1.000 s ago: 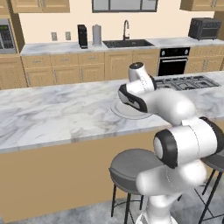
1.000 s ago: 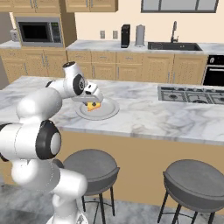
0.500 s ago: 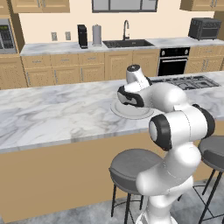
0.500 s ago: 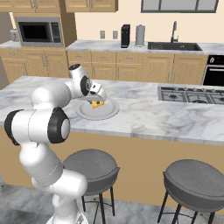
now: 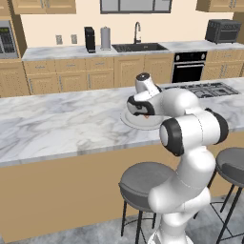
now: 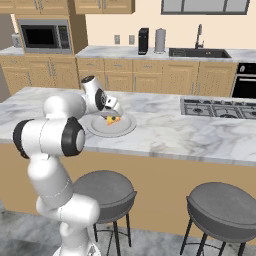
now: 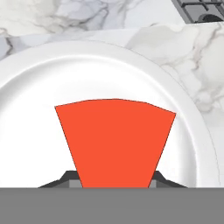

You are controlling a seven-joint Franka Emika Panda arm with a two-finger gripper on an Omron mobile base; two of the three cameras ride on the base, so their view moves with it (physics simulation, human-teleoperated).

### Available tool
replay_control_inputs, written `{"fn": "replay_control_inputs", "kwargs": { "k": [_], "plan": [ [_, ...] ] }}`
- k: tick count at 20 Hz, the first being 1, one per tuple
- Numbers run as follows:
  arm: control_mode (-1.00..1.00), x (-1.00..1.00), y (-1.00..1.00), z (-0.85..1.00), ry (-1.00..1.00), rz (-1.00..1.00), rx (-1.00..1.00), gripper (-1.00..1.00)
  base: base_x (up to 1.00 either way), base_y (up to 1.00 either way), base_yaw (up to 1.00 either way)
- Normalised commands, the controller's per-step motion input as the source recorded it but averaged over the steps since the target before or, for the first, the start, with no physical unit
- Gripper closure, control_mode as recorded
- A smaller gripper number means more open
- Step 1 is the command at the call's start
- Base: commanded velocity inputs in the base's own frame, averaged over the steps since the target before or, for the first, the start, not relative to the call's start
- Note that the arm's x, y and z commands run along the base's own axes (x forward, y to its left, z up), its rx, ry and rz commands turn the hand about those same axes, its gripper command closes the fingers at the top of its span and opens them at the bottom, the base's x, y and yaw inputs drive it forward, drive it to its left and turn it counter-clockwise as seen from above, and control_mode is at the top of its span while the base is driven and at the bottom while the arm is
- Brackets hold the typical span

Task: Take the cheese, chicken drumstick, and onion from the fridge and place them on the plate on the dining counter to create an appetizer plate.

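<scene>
On the marbled dining counter (image 5: 57, 128) (image 6: 165, 135) lies the round pale plate (image 5: 131, 121) (image 6: 125, 127) (image 7: 183, 109). My gripper (image 5: 143, 112) (image 6: 114, 112) (image 7: 116, 179) hangs low over it, shut on the cheese (image 7: 116, 144). In the hand view the cheese is a broad orange-red wedge between my two dark fingertips (image 7: 65, 177). In the right base view the cheese (image 6: 113, 119) shows as a small orange piece just above the plate's middle. Whether it touches the plate I cannot tell.
A cooktop (image 6: 215, 107) (image 5: 209, 89) is set into the counter to the right of the plate. Grey round stools (image 5: 145, 183) (image 6: 225, 210) stand in front of the counter. Behind it runs the wall counter with sink (image 5: 138, 46), coffee machine and oven (image 5: 188, 66).
The arm's elbow has swung round and folded in closer to the counter. The hand stays over the plate, shifted slightly right, with the cheese still in its grip.
</scene>
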Motion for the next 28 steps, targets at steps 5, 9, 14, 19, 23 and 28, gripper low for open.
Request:
{"fn": "replay_control_inputs", "kwargs": {
  "k": [5, 9, 14, 19, 23, 28],
  "plan": [
    [-1.0, 0.02, -0.1, -0.21, -0.08, 0.0, 0.0, 1.0, 0.0, 0.0, 0.0],
    [-1.0, 0.12, -0.18, -0.14, -0.07, 0.0, 0.0, 1.0, 0.0, 0.0, 0.0],
    [-1.0, 0.11, -0.06, -0.15, -0.01, 0.0, 0.0, 1.0, 0.0, 0.0, 0.0],
    [-1.0, 0.24, 0.0, -0.09, 0.0, 0.0, 0.0, 1.0, 0.0, 0.0, 0.0],
    [-1.0, 0.32, 0.0, -0.01, 0.0, 0.0, 0.0, -1.0, 0.0, 0.0, 0.0],
    [-1.0, -0.47, 0.0, 0.28, -0.13, 0.0, 0.0, -1.0, 0.0, 0.0, 0.0]
  ]
}}
